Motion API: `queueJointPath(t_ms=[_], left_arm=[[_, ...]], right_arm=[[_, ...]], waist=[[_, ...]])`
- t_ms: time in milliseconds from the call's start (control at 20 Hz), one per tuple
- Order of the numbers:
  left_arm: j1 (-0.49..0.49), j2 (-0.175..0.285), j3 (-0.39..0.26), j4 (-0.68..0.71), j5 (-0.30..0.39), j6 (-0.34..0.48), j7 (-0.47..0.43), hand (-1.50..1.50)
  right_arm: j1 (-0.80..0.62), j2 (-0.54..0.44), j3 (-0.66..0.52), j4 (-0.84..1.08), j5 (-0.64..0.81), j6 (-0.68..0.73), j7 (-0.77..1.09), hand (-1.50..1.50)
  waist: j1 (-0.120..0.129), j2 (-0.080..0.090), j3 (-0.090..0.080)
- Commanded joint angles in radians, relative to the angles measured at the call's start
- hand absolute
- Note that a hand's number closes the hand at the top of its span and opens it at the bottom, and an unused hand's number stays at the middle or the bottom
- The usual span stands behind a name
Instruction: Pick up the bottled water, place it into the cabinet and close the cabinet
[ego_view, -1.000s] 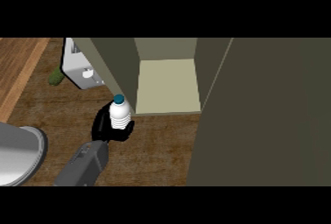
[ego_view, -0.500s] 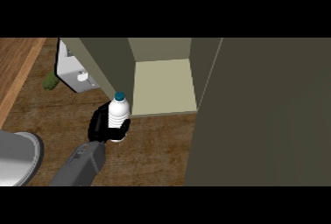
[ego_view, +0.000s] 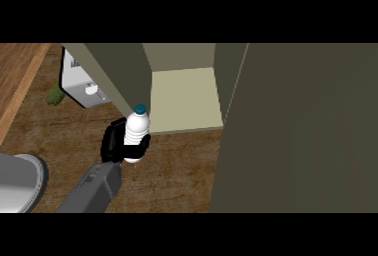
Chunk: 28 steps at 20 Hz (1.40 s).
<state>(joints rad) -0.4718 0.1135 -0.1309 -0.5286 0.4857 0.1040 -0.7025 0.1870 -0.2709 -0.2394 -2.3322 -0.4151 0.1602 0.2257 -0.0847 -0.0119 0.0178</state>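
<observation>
Left robot hand (ego_view: 114, 145) curled round bottled water (ego_view: 135, 131), above bench (ego_view: 177, 170), just before front-left corner of open cabinet (ego_view: 184, 100), pale shelf floor bare beyond, door (ego_view: 303, 130) standing along right edge.

A dark, wood-grained counter (ego_view: 173, 172) fills the lower middle of the frame. Along the upper left edge runs a lighter wooden strip (ego_view: 18, 75). An olive-grey cabinet (ego_view: 114, 65) stands open at top centre, its pale shelf (ego_view: 184, 97) evenly lit inside. A wide olive-grey panel (ego_view: 303, 130) covers the whole right side. At upper left a white box (ego_view: 80, 90) sits beside a small green thing (ego_view: 55, 95). A grey round object (ego_view: 18, 185) shows at lower left.
</observation>
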Motion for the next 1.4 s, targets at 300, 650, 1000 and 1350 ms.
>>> queueJointPath(t_ms=[300,650,1000,1350], left_arm=[[-0.266,-0.108,-0.053,-0.040,-0.018,0.230,0.134,1.50],[-0.237,-0.108,-0.065,-0.028,-0.032,0.342,0.124,1.50],[-0.212,-0.108,-0.039,-0.060,0.000,0.359,0.088,1.50],[-0.191,-0.109,-0.014,-0.079,0.050,0.346,0.073,1.50]], right_arm=[[-0.014,-0.038,-0.082,0.065,-0.115,0.056,-0.020,-1.50],[-0.014,-0.056,-0.100,0.069,-0.167,0.093,-0.025,-1.50],[-0.037,-0.090,-0.154,0.105,-0.222,0.104,-0.018,-1.50],[-0.042,-0.100,-0.156,0.114,-0.240,0.128,-0.023,-1.50]], waist=[[-0.058,0.023,-0.014],[-0.085,0.032,-0.016],[-0.088,0.037,-0.019],[-0.099,0.044,-0.022]])
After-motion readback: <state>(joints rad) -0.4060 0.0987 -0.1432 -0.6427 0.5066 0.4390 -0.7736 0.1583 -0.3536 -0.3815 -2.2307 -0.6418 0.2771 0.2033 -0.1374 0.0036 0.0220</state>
